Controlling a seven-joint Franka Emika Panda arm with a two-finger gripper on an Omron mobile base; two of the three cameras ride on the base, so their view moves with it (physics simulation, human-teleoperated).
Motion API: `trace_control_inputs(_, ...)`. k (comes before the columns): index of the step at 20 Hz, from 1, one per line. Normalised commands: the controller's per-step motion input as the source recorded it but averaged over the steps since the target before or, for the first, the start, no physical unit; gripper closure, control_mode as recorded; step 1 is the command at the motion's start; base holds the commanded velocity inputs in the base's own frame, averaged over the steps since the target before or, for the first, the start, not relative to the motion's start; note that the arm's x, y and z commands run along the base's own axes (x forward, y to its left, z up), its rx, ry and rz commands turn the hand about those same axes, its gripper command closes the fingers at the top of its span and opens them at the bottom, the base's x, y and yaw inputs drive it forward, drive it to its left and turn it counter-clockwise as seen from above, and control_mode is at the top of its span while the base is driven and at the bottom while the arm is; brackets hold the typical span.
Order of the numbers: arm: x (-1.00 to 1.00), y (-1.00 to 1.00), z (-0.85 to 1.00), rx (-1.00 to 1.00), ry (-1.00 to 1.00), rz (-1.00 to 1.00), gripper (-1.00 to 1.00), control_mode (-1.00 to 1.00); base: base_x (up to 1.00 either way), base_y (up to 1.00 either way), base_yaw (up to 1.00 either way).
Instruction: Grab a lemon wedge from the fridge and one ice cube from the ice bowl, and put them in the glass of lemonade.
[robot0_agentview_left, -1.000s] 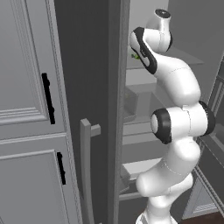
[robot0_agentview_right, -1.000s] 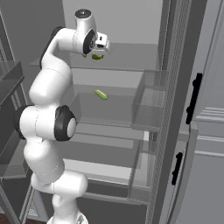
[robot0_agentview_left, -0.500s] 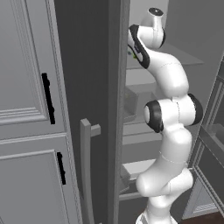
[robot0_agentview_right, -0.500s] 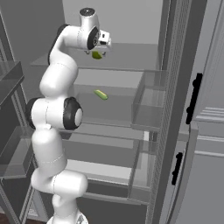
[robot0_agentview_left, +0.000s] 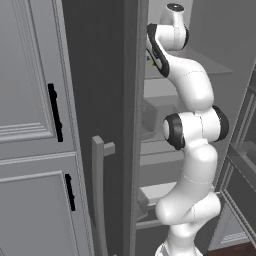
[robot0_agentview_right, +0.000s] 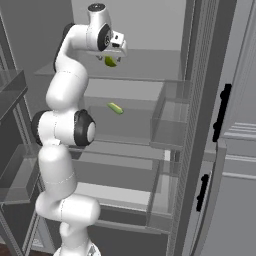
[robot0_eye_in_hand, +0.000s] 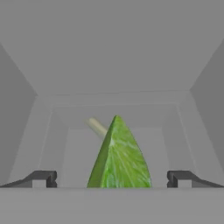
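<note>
hovering inside the fridge, claw spread around lemon wedge, right base view adds a second green piece

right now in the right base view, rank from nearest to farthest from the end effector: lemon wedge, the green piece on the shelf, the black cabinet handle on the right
1. lemon wedge, right at the end effector.
2. green piece, on the fridge shelf below.
3. black cabinet handle, far right, outside the fridge.
</note>
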Motion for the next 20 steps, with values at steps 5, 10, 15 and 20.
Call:
trace_control_inputs(5, 0.0, 0.0, -0.03, -0.01, -0.05, -0.1, -1.0, -1.0, 0.0, 0.0, 0.0)
trace_control_inputs(10, 0.0, 0.0, -0.13, -0.01, -0.04, -0.1, -1.0, -1.0, 0.0, 0.0, 0.0)
trace_control_inputs(15, 0.0, 0.0, -0.39, -0.01, -0.04, -0.09, -1.0, -1.0, 0.0, 0.0, 0.0)
trace_control_inputs(20, 0.0, 0.0, -0.19, 0.0, -0.01, -0.09, -1.0, -1.0, 0.0, 0.0, 0.0)
